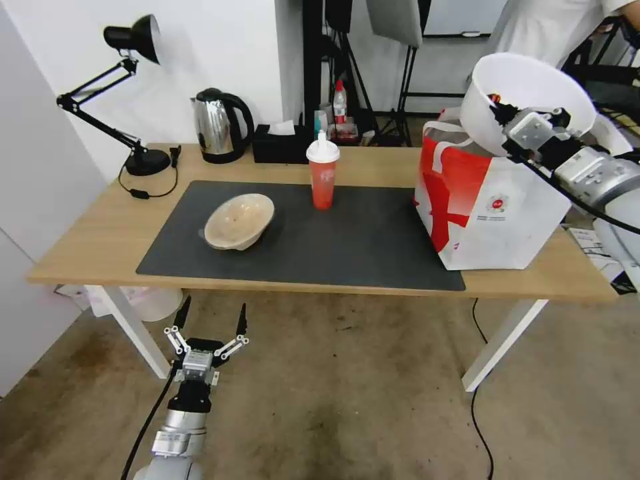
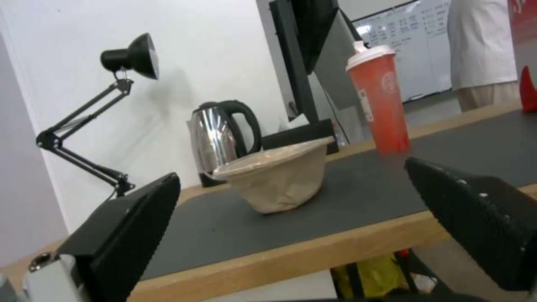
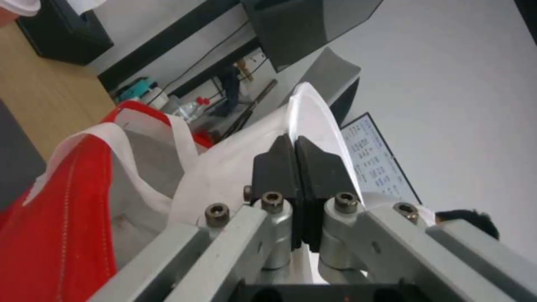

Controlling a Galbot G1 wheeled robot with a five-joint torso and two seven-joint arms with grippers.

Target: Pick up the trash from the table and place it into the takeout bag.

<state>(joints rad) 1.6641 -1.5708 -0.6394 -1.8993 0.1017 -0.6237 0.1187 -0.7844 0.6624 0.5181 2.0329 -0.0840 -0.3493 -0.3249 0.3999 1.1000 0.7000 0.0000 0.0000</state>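
My right gripper (image 1: 499,110) is shut on the rim of the large white plastic bowl (image 1: 527,87), holding it tilted above the open takeout bag (image 1: 490,200) at the table's right end. The wrist view shows the black fingers (image 3: 277,167) pinching the white bowl rim (image 3: 313,113) over the bag's foil-lined mouth (image 3: 134,167). A beige shallow bowl (image 1: 239,221) sits on the dark mat (image 1: 347,247), with the red cup with white lid (image 1: 323,171) upright behind it. My left gripper (image 1: 212,319) is held open in front of the table's (image 1: 93,247) front edge, facing the beige bowl (image 2: 277,178) and red cup (image 2: 380,105).
A steel kettle (image 1: 219,125), a black tissue box (image 1: 280,145) and a black desk lamp (image 1: 130,93) stand along the table's back edge. White table legs (image 1: 503,343) stand on the concrete floor. A person stands behind the bag at the back right.
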